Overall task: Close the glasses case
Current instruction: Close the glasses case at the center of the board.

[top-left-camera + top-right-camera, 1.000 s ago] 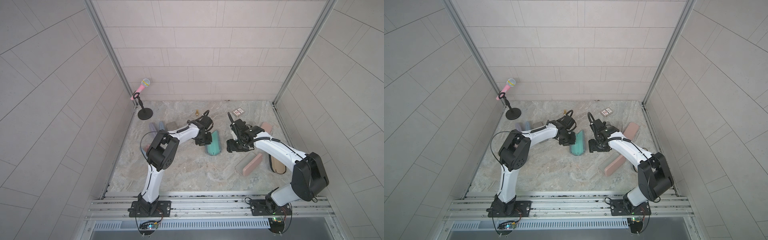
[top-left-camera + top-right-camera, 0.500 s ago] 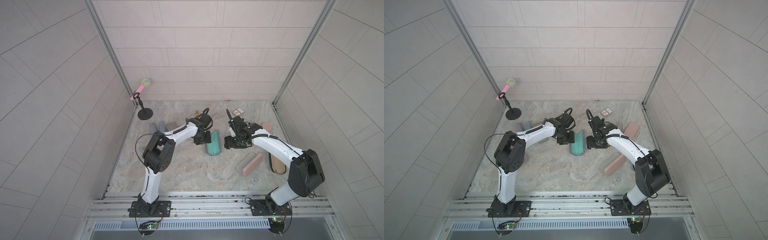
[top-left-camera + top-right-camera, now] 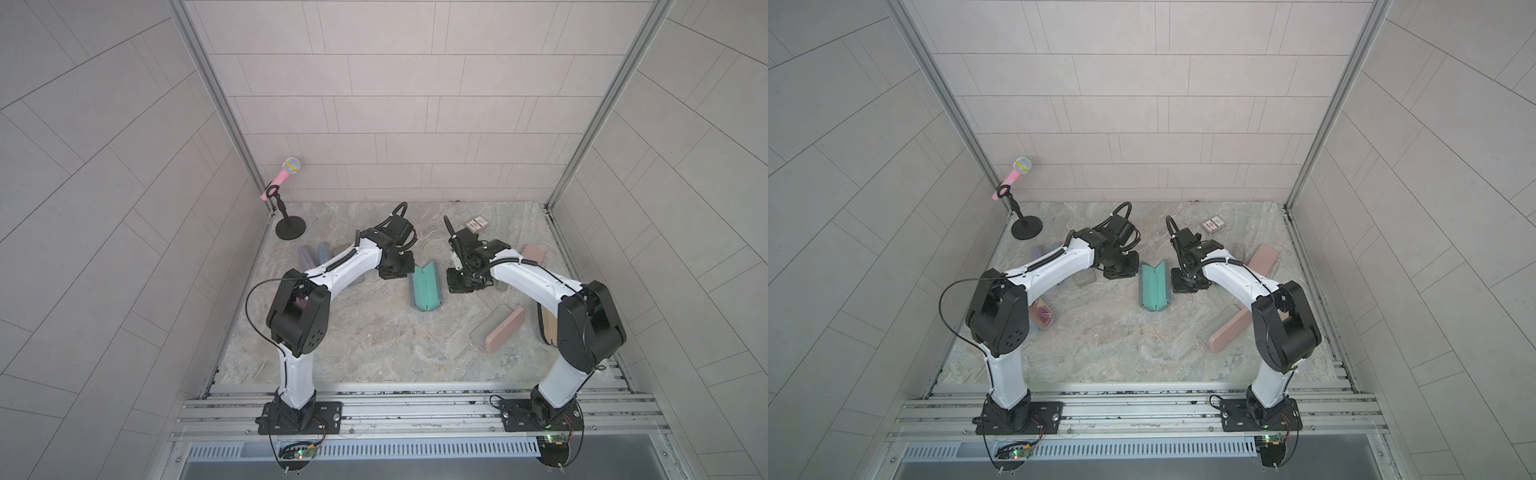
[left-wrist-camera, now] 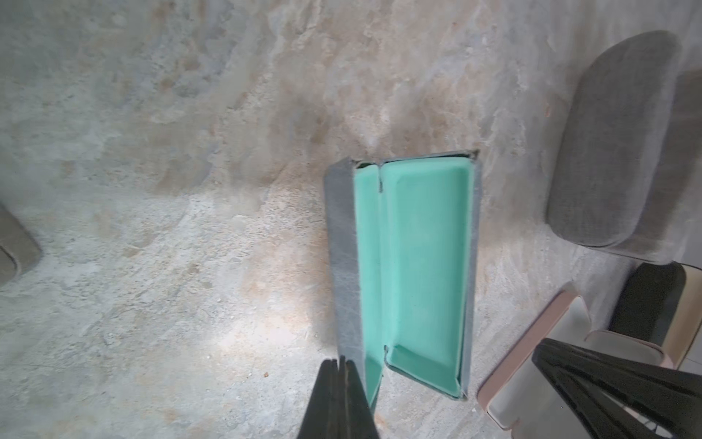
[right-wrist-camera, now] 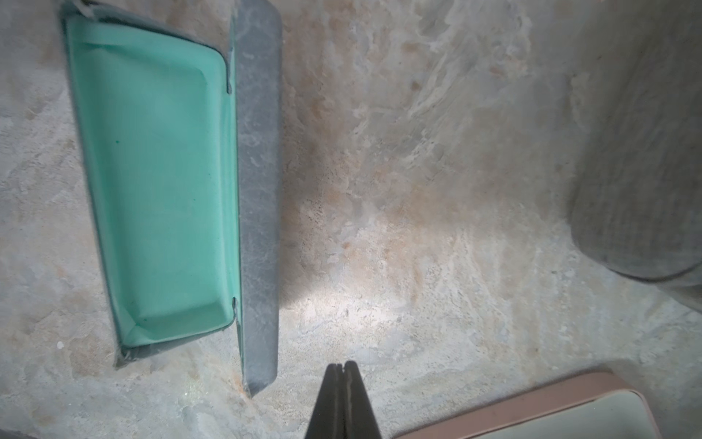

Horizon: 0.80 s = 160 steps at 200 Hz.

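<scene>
1. Halves spread in a shallow V, the glasses case (image 3: 426,286) (image 3: 1155,286) lay open on the stone-patterned table (image 3: 374,345), teal lining up, directly between the two grippers in both top views.
2. Jaws of the left gripper (image 4: 338,361) were pressed together with nothing between them; the case's grey outer flap sat right at its tips, and I could not tell whether they touched.
3. The right gripper (image 5: 343,366) was pinched closed and empty as well; the opposite grey flap lay just beside its tips, with a strip of bare table between.
4. On the right gripper's outer side, away from the glasses case, a pink case (image 3: 498,328) lay open near that arm.
5. A grey fabric case (image 4: 615,140) lay past the glasses case from the left gripper, well apart from its tips.
6. A pink microphone (image 3: 286,174) on a black stand (image 3: 290,229) stood well apart from the left gripper, off toward the corner on its outer side.
</scene>
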Tool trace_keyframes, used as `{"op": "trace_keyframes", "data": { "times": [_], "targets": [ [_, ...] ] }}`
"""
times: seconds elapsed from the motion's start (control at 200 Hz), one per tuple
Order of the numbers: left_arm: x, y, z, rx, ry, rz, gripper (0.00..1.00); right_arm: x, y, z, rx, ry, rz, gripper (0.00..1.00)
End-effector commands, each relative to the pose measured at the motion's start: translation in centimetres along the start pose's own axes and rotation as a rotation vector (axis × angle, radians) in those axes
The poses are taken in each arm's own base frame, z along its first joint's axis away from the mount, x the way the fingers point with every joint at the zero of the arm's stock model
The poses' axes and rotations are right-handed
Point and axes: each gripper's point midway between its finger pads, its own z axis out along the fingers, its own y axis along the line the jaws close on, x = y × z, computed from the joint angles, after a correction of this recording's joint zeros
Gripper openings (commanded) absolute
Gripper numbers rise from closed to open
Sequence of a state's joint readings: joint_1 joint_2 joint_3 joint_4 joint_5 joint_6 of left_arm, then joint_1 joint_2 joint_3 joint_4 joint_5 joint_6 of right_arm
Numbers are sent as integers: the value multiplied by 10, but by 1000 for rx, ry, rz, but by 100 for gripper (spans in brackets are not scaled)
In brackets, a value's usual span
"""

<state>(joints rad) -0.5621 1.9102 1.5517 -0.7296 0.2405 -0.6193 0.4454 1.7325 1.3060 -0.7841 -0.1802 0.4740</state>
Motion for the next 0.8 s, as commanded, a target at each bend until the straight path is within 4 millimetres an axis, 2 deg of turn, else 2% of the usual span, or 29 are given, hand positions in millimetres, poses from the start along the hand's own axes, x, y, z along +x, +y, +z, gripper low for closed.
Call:
{"op": "trace_keyframes", "data": {
  "times": [0.0,0.525,0.681,0.796],
  "targets": [
    [5,12,2,-23,15,-4,0,-4,1,8,0,21,-8,0],
    [21,31,61,-90,139,-11,0,-3,17,45,-64,105,-17,1],
    [24,23,70,-84,155,-5,0,-4,25,50,-82,120,-43,1],
    [24,7,71,-62,152,14,0,-7,31,49,-94,116,-57,2]
  ]
}}
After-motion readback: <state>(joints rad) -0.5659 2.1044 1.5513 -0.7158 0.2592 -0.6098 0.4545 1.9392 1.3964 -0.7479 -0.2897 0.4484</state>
